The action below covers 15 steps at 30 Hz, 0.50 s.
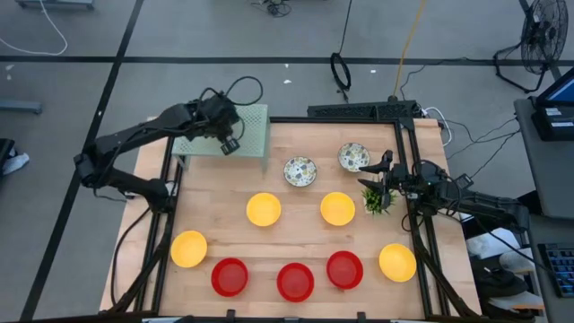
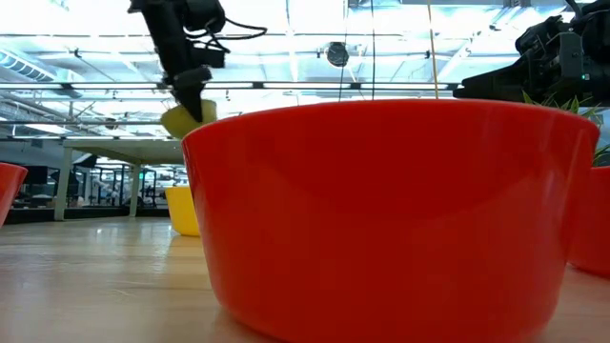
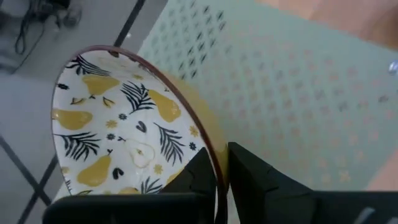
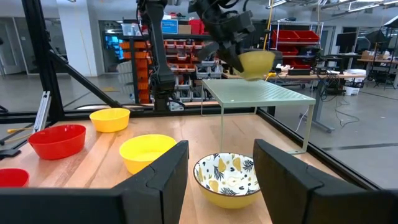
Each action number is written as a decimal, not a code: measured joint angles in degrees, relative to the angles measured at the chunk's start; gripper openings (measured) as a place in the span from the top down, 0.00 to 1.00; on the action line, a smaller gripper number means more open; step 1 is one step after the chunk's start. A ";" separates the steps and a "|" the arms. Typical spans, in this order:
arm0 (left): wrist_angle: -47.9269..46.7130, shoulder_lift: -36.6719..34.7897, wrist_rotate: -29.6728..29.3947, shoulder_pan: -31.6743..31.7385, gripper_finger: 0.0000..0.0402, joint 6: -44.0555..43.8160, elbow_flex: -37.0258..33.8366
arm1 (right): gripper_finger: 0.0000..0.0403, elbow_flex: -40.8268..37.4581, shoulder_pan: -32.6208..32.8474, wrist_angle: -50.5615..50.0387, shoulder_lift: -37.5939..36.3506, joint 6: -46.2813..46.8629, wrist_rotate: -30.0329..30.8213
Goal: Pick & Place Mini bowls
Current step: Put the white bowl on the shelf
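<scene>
My left gripper (image 1: 229, 142) hangs over the green perforated shelf (image 1: 254, 126) at the table's far left and is shut on a patterned mini bowl (image 3: 118, 134), white inside with pears and leaves, yellow outside. Two more patterned bowls (image 1: 300, 170) (image 1: 353, 157) rest on their bases on the table, along with several yellow bowls such as (image 1: 264, 209) and three red ones (image 1: 295, 281). My right gripper (image 1: 386, 176) is open near the right edge. In the right wrist view its fingers stand apart before a patterned bowl (image 4: 227, 180) without touching it. My left gripper (image 3: 221, 158) pinches the patterned bowl's rim (image 3: 208, 146), one finger (image 3: 199, 171) inside the bowl and the other finger (image 3: 249, 165) outside its yellow wall. The bowl (image 2: 188, 119) is lifted clear and tilted, hanging below the fingers above the shelf top (image 3: 298, 81).
A small green plant (image 1: 375, 199) stands right beside my right gripper. The shelf (image 4: 261, 93) stands on thin legs over the table's far left corner. A black frame (image 1: 359, 111) runs along the far and right edges. A red bowl (image 2: 391, 210) fills the low view.
</scene>
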 joint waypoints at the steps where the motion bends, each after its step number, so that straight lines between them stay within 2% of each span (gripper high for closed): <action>1: 0.81 1.05 0.17 -0.31 0.90 0.76 0.02 | 0.58 -0.01 0.01 0.01 0.00 0.00 0.00; 4: 0.25 4.10 -0.37 -0.73 0.94 3.20 -0.02 | 0.58 0.01 0.01 0.01 0.00 0.00 0.00; 8: -1.53 5.83 -4.96 -0.49 0.96 4.64 0.42 | 0.58 -0.01 0.01 0.01 0.00 0.00 0.00; 15: -8.45 5.85 -8.20 0.04 0.89 4.62 3.70 | 0.58 0.01 0.01 -0.01 0.00 0.00 0.00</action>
